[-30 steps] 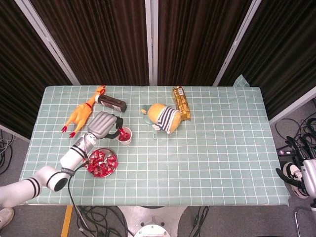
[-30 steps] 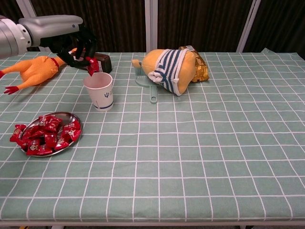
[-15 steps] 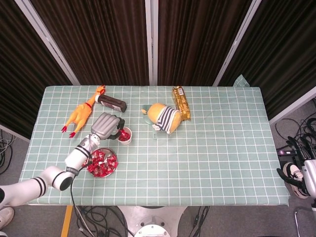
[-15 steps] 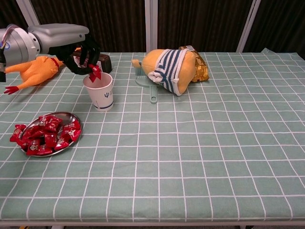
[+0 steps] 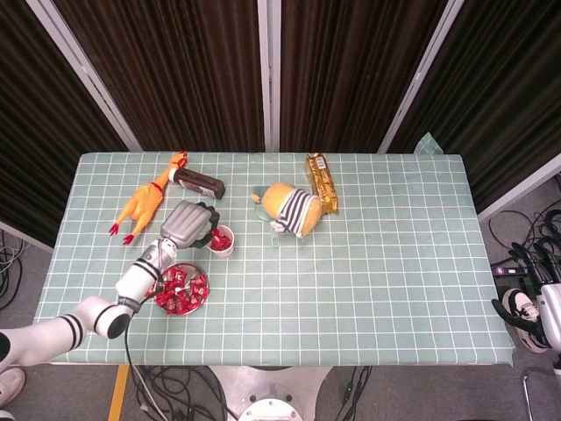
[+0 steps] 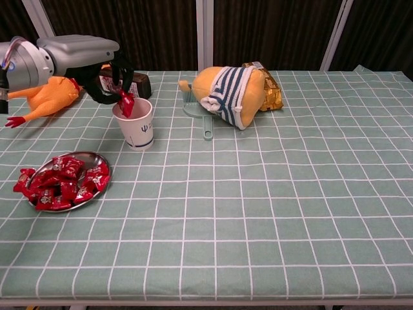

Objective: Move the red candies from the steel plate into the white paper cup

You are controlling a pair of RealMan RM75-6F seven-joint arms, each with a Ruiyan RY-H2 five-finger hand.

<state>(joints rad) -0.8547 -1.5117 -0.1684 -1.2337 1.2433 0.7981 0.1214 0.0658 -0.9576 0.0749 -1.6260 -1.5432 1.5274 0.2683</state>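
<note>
A table (image 5: 394, 263) covered in a green checked cloth (image 6: 290, 194) fills both views. On its far side lies a yellow plush toy (image 6: 229, 90) in a striped shirt, with a gold snack packet (image 5: 321, 182) just behind it and a pale green utensil (image 6: 205, 123) at its front. Toward the left edge lies a rubber chicken (image 5: 147, 200), with a dark brown bottle (image 5: 199, 183) just beside its head. The left hand (image 6: 106, 74) hangs over the white paper cup (image 6: 134, 123), its fingers pinching a red candy (image 6: 124, 102) that dips into the cup's mouth. From above, red candy also shows inside the cup. The steel plate (image 6: 98, 158) sits near the cup, toward the front edge, and is heaped with more red candies (image 6: 61, 183), some spilling over its left rim. The right hand shows at the right edge of the view from above.
</note>
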